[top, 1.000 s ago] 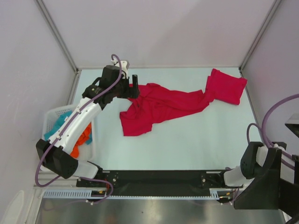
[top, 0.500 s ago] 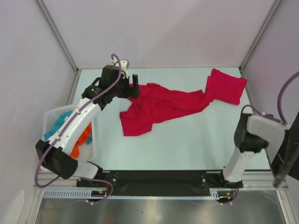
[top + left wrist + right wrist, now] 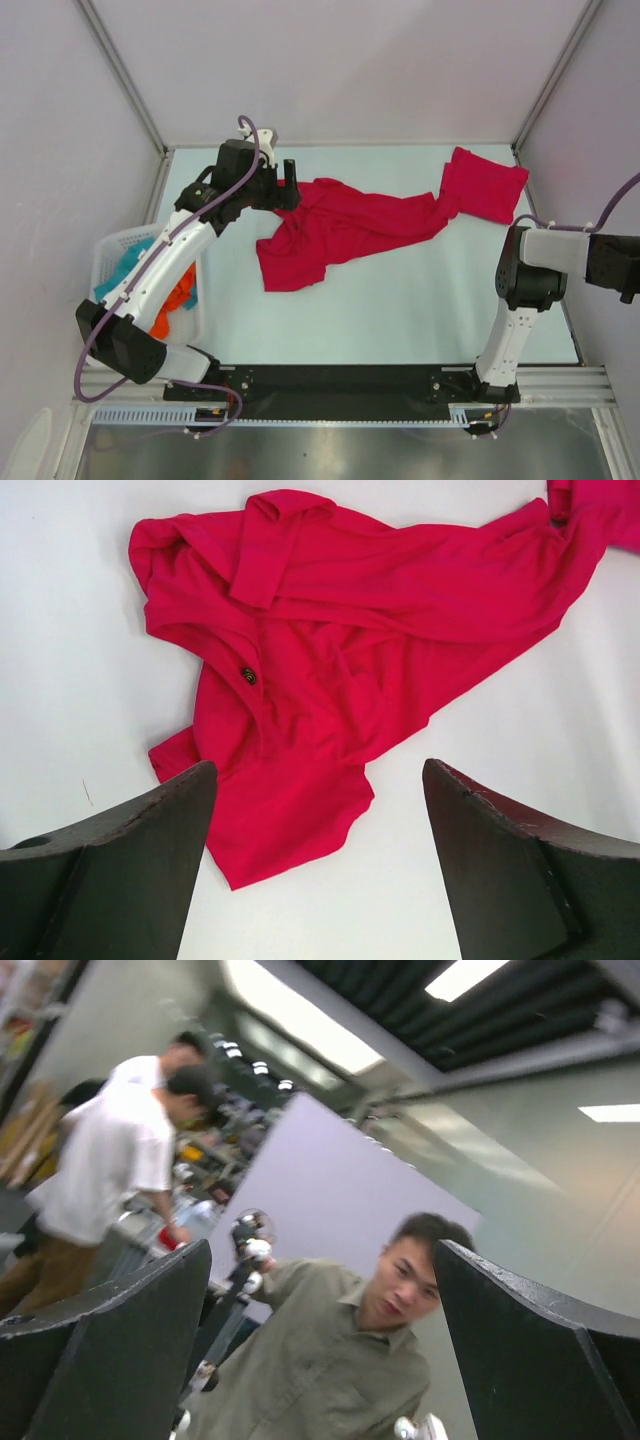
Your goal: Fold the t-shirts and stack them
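Observation:
A crumpled crimson t-shirt (image 3: 345,228) lies spread across the middle of the table; it also fills the left wrist view (image 3: 330,650). A second red t-shirt (image 3: 487,184) lies folded at the back right, touching the first one's far end. My left gripper (image 3: 289,185) hovers over the crumpled shirt's back left end, open and empty (image 3: 318,770). My right arm (image 3: 530,270) reaches off the right edge of the top view, its gripper out of that view. In its wrist view the right gripper (image 3: 322,1250) is open, empty and pointed away from the table at people.
A white basket (image 3: 104,252) with teal and orange cloth stands off the table's left edge. Grey walls and metal posts enclose the back and sides. The black rail (image 3: 340,385) with both arm bases runs along the near edge.
My right arm has risen from its low folded pose and swung outward to the right. The left arm and both shirts have not moved.

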`<state>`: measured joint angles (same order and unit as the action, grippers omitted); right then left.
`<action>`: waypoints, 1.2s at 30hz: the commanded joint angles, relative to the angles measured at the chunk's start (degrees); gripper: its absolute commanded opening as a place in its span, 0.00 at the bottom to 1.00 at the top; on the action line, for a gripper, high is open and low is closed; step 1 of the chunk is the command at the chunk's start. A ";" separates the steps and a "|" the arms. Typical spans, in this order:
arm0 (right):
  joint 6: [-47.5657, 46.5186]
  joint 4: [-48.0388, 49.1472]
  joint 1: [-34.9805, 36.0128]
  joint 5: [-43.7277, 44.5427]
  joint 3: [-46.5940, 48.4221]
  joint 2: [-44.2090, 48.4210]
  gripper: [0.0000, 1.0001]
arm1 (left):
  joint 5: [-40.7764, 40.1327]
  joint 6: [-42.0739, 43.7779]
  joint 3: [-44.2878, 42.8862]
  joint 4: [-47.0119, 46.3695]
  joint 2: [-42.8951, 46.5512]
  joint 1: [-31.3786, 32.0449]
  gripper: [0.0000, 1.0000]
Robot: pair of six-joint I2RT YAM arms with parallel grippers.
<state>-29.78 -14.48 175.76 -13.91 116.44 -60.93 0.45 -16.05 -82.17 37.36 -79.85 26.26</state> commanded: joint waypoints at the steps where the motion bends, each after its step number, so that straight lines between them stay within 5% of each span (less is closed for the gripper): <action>1: -11.25 -17.14 -0.77 -25.68 7.55 -3.05 1.00 | 1.05 -0.91 -1.32 -1.77 0.49 0.54 0.89; 5: -9.87 -26.20 -1.47 -36.08 14.42 -5.26 1.00 | 0.78 -1.00 -2.20 -1.33 0.49 0.98 0.89; 16: -9.24 -29.11 3.79 -59.19 -2.17 9.32 1.00 | -0.36 -1.35 -4.93 0.95 0.49 2.65 0.89; 23: -6.36 -31.58 6.00 -69.83 -1.93 7.15 1.00 | -3.35 -1.61 -7.65 2.54 -0.39 4.24 0.88; 24: -3.12 -27.40 6.00 -71.67 -1.57 6.09 1.00 | -3.87 -1.61 -8.09 3.06 -0.74 4.76 0.88; 25: 11.09 -20.83 4.95 -78.83 -3.14 5.30 1.00 | -4.05 -1.61 -8.88 3.24 -0.92 4.94 0.88; 26: 35.16 -4.49 5.29 -80.81 -7.15 4.16 1.00 | -4.31 -1.61 -9.23 3.33 -1.18 5.11 0.88; 27: 55.42 39.78 6.08 -80.49 -13.72 2.76 1.00 | -4.40 -1.70 -9.67 3.68 -1.62 5.64 0.88; 28: 69.10 45.10 6.00 -77.70 -11.70 0.57 1.00 | -4.66 -1.79 -10.54 3.77 -1.88 5.90 0.88; 32: 60.32 19.65 6.00 -78.11 3.68 -6.39 1.00 | -5.72 -1.88 -12.66 4.99 -3.03 8.10 0.88; 36: 51.07 10.45 6.00 -80.30 4.85 -3.86 1.00 | -6.69 -1.79 -13.54 5.61 -2.94 9.16 0.88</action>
<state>19.94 -0.19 179.57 -84.49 118.08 -69.52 -4.43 -17.08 -92.64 41.78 -82.98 34.22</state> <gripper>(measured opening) 0.996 0.882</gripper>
